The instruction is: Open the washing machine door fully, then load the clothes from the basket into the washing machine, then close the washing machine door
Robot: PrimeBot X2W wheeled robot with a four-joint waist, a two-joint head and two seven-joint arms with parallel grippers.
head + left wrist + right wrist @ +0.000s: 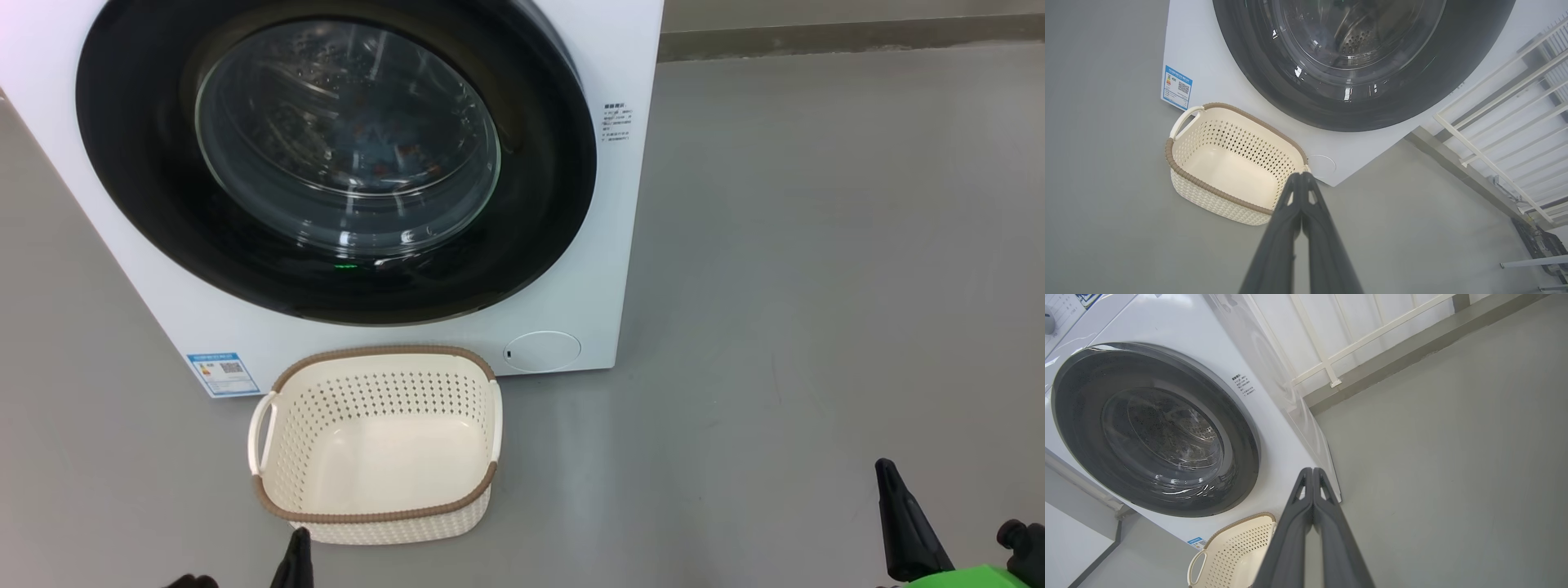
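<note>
The white washing machine (620,204) stands in front of me with its round black-rimmed door (539,180) shut flat against the front. Through the glass bowl a dim patch of blue and orange clothes (398,155) lies in the drum. The cream perforated basket (375,516) sits on the floor against the machine's base and holds nothing. My left gripper (298,543) is raised well above the floor, back from the basket; in its wrist view the left gripper (1301,175) is shut with nothing in it. My right gripper (886,474) hangs far to the right over bare floor, and the right gripper (1312,471) is also shut with nothing held.
A blue label sticker (222,372) and a round filter cover (541,351) sit low on the machine's front. Grey floor (816,327) spreads out to the right. A raised kerb (849,37) runs along the back wall, with a white railing (1494,122) beside the machine.
</note>
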